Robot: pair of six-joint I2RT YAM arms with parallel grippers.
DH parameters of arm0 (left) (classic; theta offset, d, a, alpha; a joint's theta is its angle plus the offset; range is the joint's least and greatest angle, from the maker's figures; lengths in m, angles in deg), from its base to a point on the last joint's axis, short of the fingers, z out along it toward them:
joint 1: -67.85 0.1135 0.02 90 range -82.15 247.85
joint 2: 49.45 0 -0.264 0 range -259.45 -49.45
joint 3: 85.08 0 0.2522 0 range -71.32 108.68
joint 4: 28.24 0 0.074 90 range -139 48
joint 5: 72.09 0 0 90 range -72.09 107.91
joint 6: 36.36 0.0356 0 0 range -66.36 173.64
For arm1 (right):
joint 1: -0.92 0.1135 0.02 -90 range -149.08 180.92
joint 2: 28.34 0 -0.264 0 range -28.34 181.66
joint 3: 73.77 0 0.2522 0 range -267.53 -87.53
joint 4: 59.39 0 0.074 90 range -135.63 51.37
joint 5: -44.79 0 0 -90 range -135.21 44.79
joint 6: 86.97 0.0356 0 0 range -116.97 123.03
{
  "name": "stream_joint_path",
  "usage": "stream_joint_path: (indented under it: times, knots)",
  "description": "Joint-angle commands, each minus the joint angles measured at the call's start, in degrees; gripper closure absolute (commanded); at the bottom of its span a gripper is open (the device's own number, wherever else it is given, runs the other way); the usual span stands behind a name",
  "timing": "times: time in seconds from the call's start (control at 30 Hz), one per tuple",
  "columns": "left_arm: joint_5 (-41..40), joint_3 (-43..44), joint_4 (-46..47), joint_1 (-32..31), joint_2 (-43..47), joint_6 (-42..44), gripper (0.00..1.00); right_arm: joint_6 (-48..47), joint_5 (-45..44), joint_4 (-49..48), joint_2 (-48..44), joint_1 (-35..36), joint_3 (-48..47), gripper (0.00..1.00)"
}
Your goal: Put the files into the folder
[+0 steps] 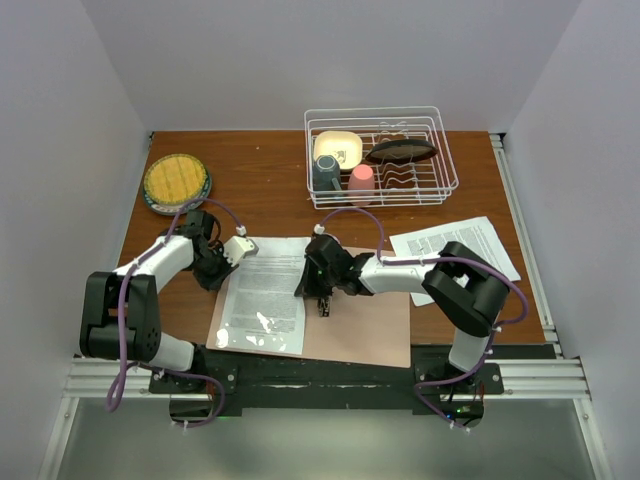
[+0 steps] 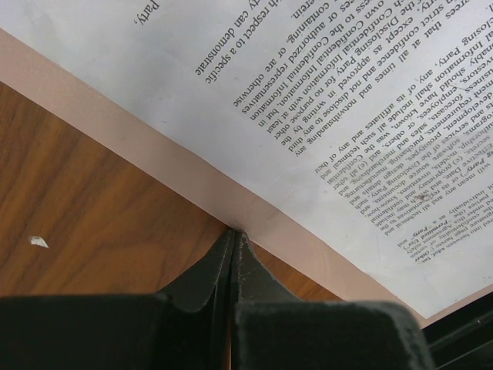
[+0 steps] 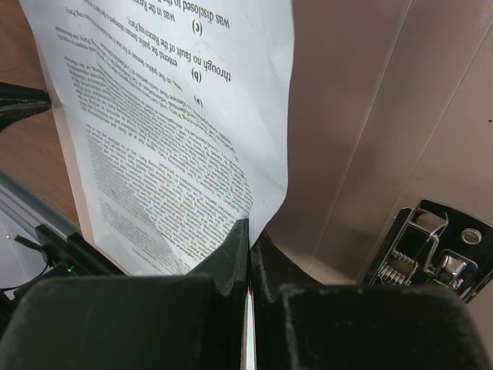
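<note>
The salmon-pink folder (image 1: pixel 370 325) lies open at the table's near middle. One printed sheet (image 1: pixel 262 295) lies over its left leaf. A second printed sheet (image 1: pixel 462 250) lies on the table to the right, partly under my right arm. My left gripper (image 1: pixel 226 270) is at the folder's left edge; in the left wrist view it (image 2: pixel 233 233) is shut on the pink edge (image 2: pixel 154 144), beside the sheet (image 2: pixel 308 92). My right gripper (image 1: pixel 318 292) is shut on the first sheet's edge (image 3: pixel 169 116), which curls up off the folder (image 3: pixel 370 116). The silver clip (image 3: pixel 431 250) shows beside it.
A white wire dish rack (image 1: pixel 445 150) at the back right holds a cream bowl, a dark cup, a pink cup and a dark dish. A round yellow mat on a teal plate (image 1: pixel 176 182) sits at the back left. Walls close in the table's sides.
</note>
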Motion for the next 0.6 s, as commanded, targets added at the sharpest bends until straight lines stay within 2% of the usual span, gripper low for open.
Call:
stream_joint_path:
  times: [0.0,0.57]
  knots:
    - [3.3,-2.6,5.0,0.3,-2.6,1.0,1.0,1.3,-0.4,-1.4,-1.0,0.5,-2.0,1.0]
    - [3.9,-1.1,4.1,0.3,-3.1,0.8,1.0,2.5,0.7,-1.9,2.4,2.8,-3.6,1.0]
